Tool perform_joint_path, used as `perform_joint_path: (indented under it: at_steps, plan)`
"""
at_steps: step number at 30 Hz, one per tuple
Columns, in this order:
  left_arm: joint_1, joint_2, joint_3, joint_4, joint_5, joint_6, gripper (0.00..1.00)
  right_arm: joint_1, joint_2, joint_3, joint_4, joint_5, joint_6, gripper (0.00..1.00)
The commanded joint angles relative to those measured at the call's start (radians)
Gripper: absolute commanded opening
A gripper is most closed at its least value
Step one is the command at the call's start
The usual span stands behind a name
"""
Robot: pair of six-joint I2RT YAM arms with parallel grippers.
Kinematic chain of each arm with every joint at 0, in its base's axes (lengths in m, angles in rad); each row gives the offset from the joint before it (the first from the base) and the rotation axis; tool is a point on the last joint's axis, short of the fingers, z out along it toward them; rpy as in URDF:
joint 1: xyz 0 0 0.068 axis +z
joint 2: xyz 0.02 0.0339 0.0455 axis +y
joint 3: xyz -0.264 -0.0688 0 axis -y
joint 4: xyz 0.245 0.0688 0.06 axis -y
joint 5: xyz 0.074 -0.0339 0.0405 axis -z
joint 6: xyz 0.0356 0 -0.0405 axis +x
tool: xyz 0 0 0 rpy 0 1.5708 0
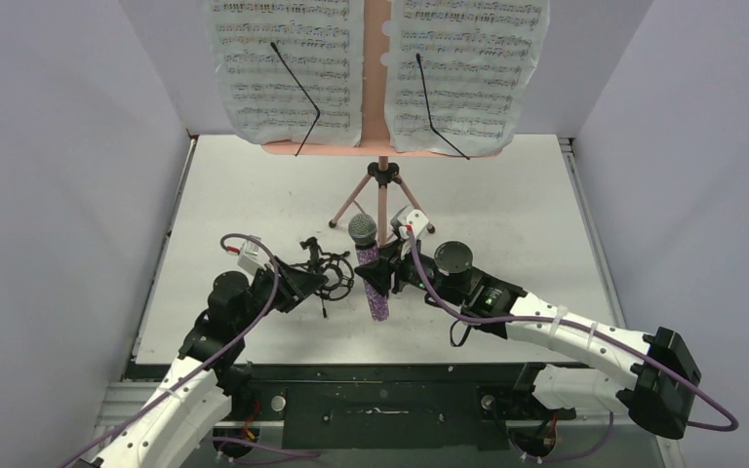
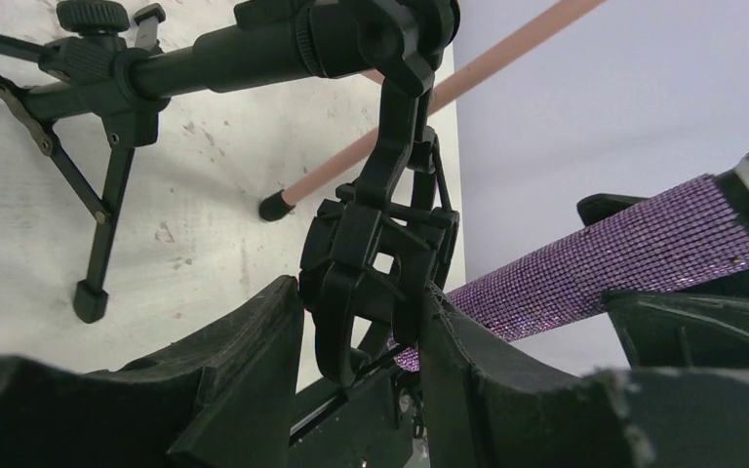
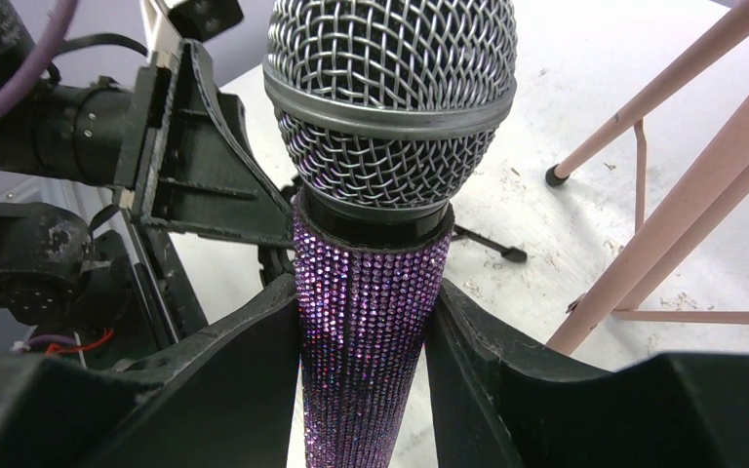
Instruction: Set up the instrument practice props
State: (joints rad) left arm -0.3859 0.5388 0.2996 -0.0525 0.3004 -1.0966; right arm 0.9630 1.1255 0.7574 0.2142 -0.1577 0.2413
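The pink music stand [image 1: 382, 185] stands at the back centre with two white sheet-music pages [image 1: 288, 68] [image 1: 468, 68] on its desk. My right gripper [image 1: 382, 278] is shut on the purple glitter microphone [image 1: 375, 283], its grey head [image 3: 390, 93] pointing away from me; the fingers [image 3: 254, 370] press its purple body [image 3: 371, 331]. My left gripper [image 1: 314, 281] is shut on the clip [image 2: 375, 263] of the small black tripod mic holder [image 1: 324, 271], which is upright, legs [image 2: 88, 185] down. The microphone [image 2: 605, 258] lies just right of the clip.
The stand's pink legs [image 3: 663, 224] spread close behind the microphone, one foot [image 2: 271, 207] near the holder. Grey walls enclose the white table [image 1: 507, 205] on three sides. A black rail [image 1: 380, 400] runs along the near edge.
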Motion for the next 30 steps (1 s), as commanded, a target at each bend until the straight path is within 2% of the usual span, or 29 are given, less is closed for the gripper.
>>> perform_joint_path:
  at_steps: [1,5,7,10,16,20,24,30]
  plan:
    - [-0.068,0.063,0.043,-0.117,-0.006,0.032,0.24,-0.001,-0.065,0.05,0.13,-0.014,0.019,0.05]
    - [-0.087,0.103,0.13,-0.225,-0.061,0.11,0.59,-0.001,-0.074,0.054,0.142,-0.016,0.026,0.05]
    - [-0.088,0.113,0.173,-0.269,-0.091,0.14,0.71,-0.001,-0.075,0.058,0.141,-0.021,0.026,0.05]
    - [-0.089,0.115,0.244,-0.327,-0.145,0.183,0.95,-0.001,-0.076,0.065,0.144,-0.022,0.028,0.05]
    - [-0.088,0.101,0.407,-0.47,-0.314,0.343,0.97,0.0,-0.088,0.075,0.16,-0.034,0.038,0.05]
    - [-0.088,0.056,0.446,-0.406,-0.313,0.449,0.97,-0.001,-0.096,0.081,0.177,-0.061,0.044,0.05]
    - [-0.087,-0.003,0.414,-0.184,-0.136,0.485,0.97,-0.001,-0.095,0.079,0.204,-0.124,0.038,0.05]
    - [-0.088,-0.028,0.335,0.349,0.113,0.374,0.96,0.001,-0.064,0.084,0.21,-0.213,0.026,0.05]
